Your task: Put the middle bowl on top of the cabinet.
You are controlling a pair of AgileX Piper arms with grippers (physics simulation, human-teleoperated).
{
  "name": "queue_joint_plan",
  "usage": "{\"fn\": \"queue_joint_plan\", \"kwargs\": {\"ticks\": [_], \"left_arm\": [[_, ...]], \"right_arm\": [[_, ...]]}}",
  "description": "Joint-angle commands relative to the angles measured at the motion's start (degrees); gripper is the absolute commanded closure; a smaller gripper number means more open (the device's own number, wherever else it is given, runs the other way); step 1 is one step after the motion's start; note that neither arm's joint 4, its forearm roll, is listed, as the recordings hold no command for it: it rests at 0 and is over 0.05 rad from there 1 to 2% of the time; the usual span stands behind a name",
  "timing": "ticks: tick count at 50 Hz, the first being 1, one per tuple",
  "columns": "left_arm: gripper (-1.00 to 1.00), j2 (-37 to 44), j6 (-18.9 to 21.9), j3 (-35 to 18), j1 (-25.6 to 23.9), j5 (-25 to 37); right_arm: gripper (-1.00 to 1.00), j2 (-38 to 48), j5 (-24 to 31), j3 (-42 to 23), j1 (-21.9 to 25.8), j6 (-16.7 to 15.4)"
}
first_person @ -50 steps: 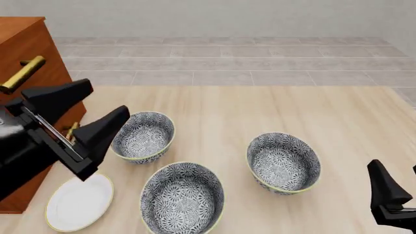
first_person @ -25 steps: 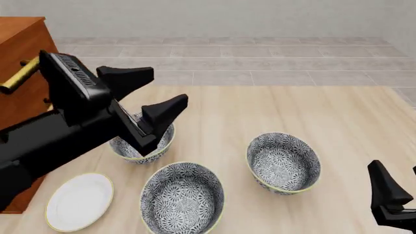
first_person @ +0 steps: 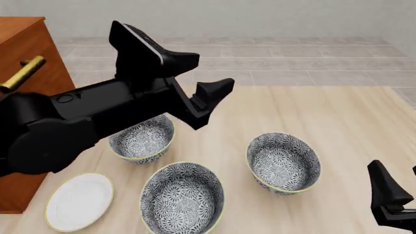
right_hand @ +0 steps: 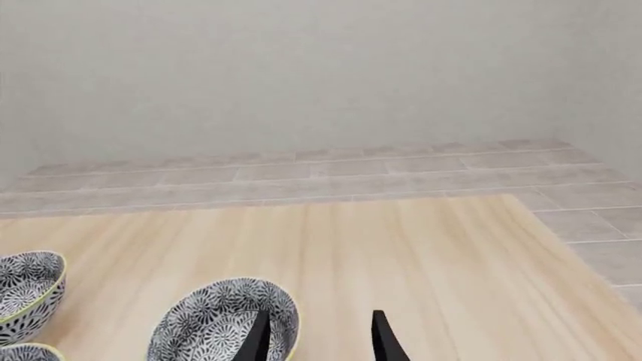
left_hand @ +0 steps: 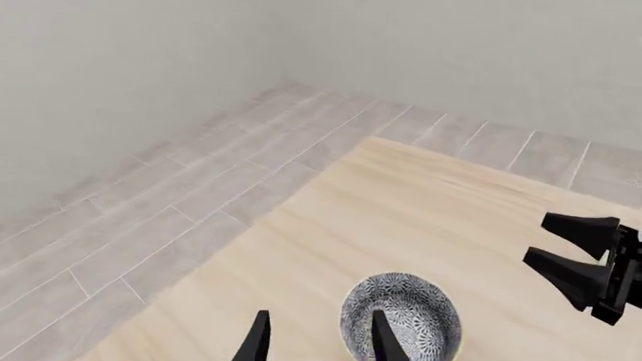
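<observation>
Above the middle bowl, left tool spread (empty), right tool parted.

Three patterned bowls are seen on the table. The left gripper is held open above the middle bowl.
</observation>
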Motion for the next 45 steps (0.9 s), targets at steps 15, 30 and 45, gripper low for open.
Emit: {"fn": "queue_joint_plan", "kwargs": {"ticks": [15,30,45], "left_arm": [[-1.0,11.0,-5.2,-8.5,-0.2,3.8],[-1.0,15.9,-8.9,-11.6,0.6,5.7],[-1.0,18.0,-11.7,-10.4,1.8,5.2]], "right_arm": [[-1.0,1.4,-1.2,0.0,0.6,0.3],[-1.0,1.0,-0.9,0.0,0.4,0.8],[-1.0,-0.2,-0.2,0.0,0.5,1.1]]}}
